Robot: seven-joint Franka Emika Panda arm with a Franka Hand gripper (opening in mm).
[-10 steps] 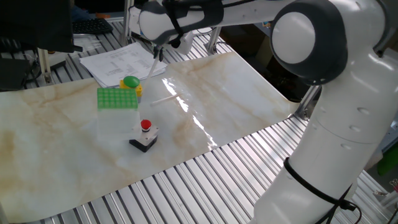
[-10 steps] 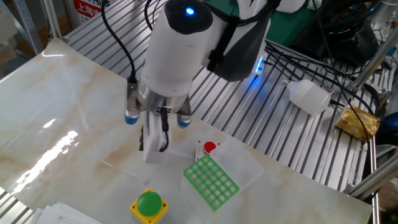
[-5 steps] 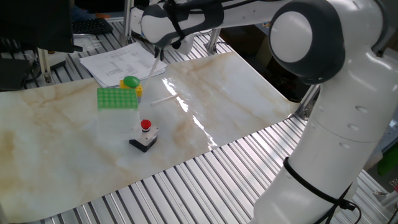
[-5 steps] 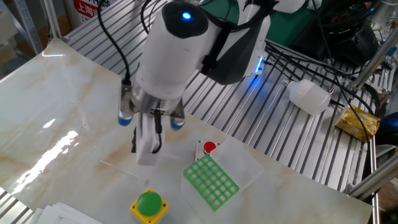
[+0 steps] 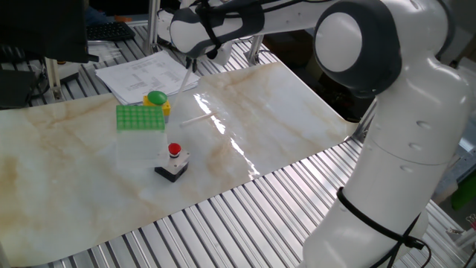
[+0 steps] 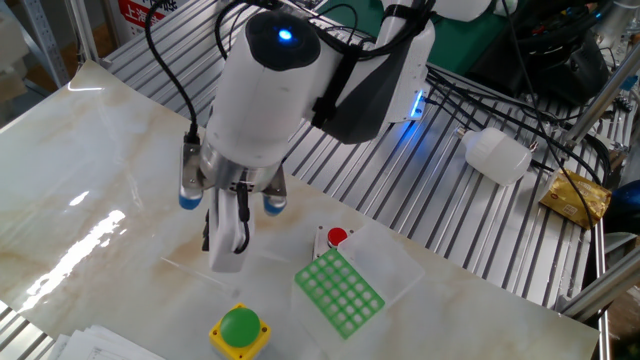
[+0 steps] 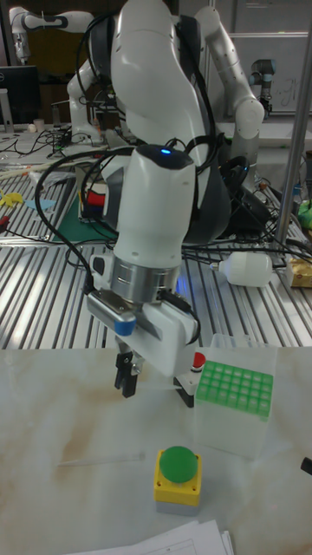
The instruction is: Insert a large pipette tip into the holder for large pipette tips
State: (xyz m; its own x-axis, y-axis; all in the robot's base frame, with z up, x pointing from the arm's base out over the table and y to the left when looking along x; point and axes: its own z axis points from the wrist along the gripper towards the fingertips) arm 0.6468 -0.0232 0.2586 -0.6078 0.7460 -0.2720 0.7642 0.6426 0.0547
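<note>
A pale marbled sheet covers the tabletop (image 5: 89,179) of ribbed metal slats, with printed papers (image 5: 145,73) at its far edge. In one fixed view the green holder for large pipette tips (image 5: 140,117) stands on the sheet, a green-and-yellow push button (image 5: 157,100) just behind it and a small black box with a red button (image 5: 172,162) nearer the camera. One large pipette tip (image 5: 195,117) lies flat on the sheet, to the right of the holder and apart from it. The arm's gripper (image 5: 191,65) hangs above the far edge; from here its jaws are too small to judge.

In the other fixed view, metal slats and cables fill the background, along with a large white light bulb. The gripper (image 6: 227,243) points down over the sheet, above the thin pipette tip (image 6: 192,268), which lies on the surface just beneath and to its left. The jaws stand close together with another pipette tip between them. The holder (image 6: 338,292) sits to the right, its grid of holes facing up.

In the tall fixed view, the gripper (image 7: 127,375) hovers over the tabletop with jaws drawn narrow on a pipette tip. The other pipette tip (image 7: 100,459) lies below it, left of the push button (image 7: 178,475); the holder (image 7: 232,389) stands to the right.
</note>
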